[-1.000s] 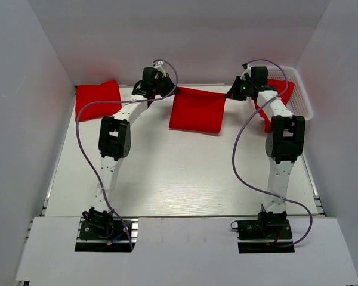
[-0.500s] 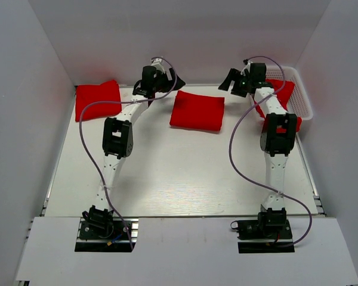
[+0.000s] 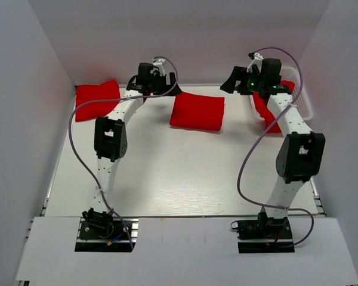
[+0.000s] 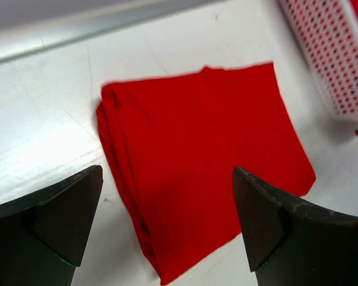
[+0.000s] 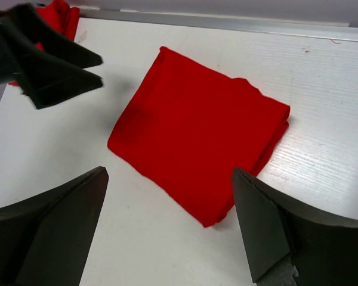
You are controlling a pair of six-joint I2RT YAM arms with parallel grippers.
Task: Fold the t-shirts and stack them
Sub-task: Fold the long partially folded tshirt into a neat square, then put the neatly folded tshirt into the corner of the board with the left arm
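Presently, item one: a folded t-shirt (image 3: 197, 111), bright red and plain, lay as a flat, roughly square packet on the white table (image 3: 179, 173) in the upper middle of the overhead frame, touched by neither arm. Item two: the left gripper (image 4: 167, 174), fingers spread wide and holding nothing, hung just off the packet's left side; its wrist view looked down on the cloth between the two dark fingers. Item three: the right gripper (image 5: 170, 173), likewise spread wide and empty, hung off the packet's right side in the upper right of the overhead frame. Item four: a red bundle (image 3: 97, 98), apparently folded, sat against the back wall in the upper left, well apart from the middle packet. Item five: a white lattice basket (image 3: 304, 101) stood in the upper right corner, with loose red cloth (image 3: 261, 110) in it and spilling over its near-left edge, partly hidden by the right arm. Status, as judged: one shirt looked folded but not stacked, so carrying it to the bundle at upper left remained, as did folding whatever the basket held; that count could not be told.
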